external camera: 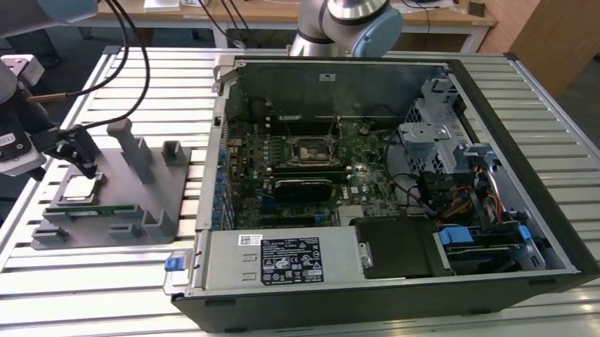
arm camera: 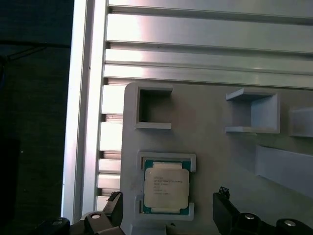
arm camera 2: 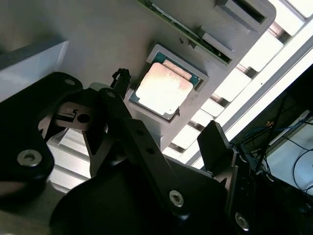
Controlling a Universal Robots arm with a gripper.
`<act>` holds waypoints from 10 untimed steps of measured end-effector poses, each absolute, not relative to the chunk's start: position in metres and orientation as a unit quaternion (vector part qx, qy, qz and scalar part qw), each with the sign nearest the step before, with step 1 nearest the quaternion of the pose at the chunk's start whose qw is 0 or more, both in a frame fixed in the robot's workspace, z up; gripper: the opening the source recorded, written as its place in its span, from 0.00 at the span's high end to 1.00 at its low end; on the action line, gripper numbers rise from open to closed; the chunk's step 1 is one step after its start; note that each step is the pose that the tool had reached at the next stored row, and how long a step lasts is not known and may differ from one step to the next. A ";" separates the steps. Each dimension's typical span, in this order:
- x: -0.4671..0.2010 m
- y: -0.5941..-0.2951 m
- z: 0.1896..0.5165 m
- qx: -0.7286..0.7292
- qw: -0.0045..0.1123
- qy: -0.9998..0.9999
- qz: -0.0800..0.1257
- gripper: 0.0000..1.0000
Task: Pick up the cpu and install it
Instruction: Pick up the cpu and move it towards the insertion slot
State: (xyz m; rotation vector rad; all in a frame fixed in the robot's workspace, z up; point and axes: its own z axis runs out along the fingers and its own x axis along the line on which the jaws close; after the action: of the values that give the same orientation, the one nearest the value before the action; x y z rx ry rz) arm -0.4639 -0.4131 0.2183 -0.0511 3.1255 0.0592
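place: robotics lab | evidence: robot arm (external camera: 361, 21) on slatted aluminium surface (external camera: 94, 288); opened desktop computer case (external camera: 375, 309); grey parts fixture (external camera: 108, 175); cabled wooden desks (external camera: 281, 12) behind

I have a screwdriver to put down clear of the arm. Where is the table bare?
In the exterior view, bare slats of the table lie on the near side of the grey tray and on its far side, beside the computer case. The tray is crowded: the open gripper hangs over the cpu.

Arm (external camera: 349, 24) over at ext. view's left, wrist (external camera: 14, 144) low, pincer (external camera: 81, 158) pointing down, fingers (arm camera: 222, 196) spread wide.
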 end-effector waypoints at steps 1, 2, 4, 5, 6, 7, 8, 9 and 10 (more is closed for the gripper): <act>-0.464 -0.413 0.217 -0.016 0.008 1.000 0.019 0.18; -0.464 -0.413 0.215 -0.016 0.008 1.000 0.019 0.18; -0.464 -0.413 0.211 -0.016 0.008 1.000 0.018 0.18; -0.464 -0.413 0.209 -0.016 0.008 1.000 0.018 0.18; -0.464 -0.413 0.207 -0.016 0.008 1.000 0.018 0.18; -0.464 -0.413 0.206 -0.016 0.008 1.000 0.018 0.18; -0.464 -0.413 0.204 -0.016 0.008 1.000 0.018 0.20; -0.464 -0.413 0.202 -0.016 0.008 1.000 0.018 0.20; -0.464 -0.413 0.200 -0.016 0.007 1.000 0.018 0.26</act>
State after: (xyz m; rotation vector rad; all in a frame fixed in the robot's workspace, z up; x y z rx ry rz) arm -0.4640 -0.4130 0.2003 -0.0510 3.1257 0.0575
